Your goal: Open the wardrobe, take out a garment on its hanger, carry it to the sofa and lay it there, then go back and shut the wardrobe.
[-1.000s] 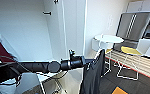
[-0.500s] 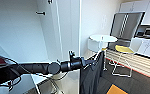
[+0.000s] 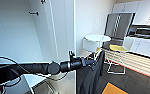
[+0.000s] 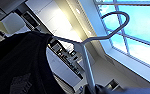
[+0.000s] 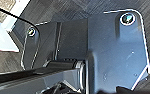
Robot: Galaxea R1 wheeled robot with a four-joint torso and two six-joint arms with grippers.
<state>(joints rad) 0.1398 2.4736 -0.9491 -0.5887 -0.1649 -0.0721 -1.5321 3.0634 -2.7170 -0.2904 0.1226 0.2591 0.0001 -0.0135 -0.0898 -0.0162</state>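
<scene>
- Garment (image 3: 89, 75): black, hanging off the end of the robot's left arm, which stretches across the head view from the left.
- Left tool (image 3: 92, 62) is closed on the hanger, at the garment's top edge.
- Hanger (image 4: 87, 58): thin and white in the left wrist view, its curved hook free in the air, the black cloth draped over one shoulder.
- Wardrobe (image 3: 44, 32) stands white behind the arm, just beside it.
- Round white desk (image 3: 97, 38) and a yellow-seated chair (image 3: 117, 48) stand beyond the garment, by the kitchen cabinets.
- Right tool: I cannot tell its state.

One black garment (image 3: 91, 72) on one white hanger (image 4: 87, 53), one round white table (image 3: 97, 38), two yellow-seated chairs (image 3: 117, 48) and one steel refrigerator (image 3: 119, 23) are counted.
</scene>
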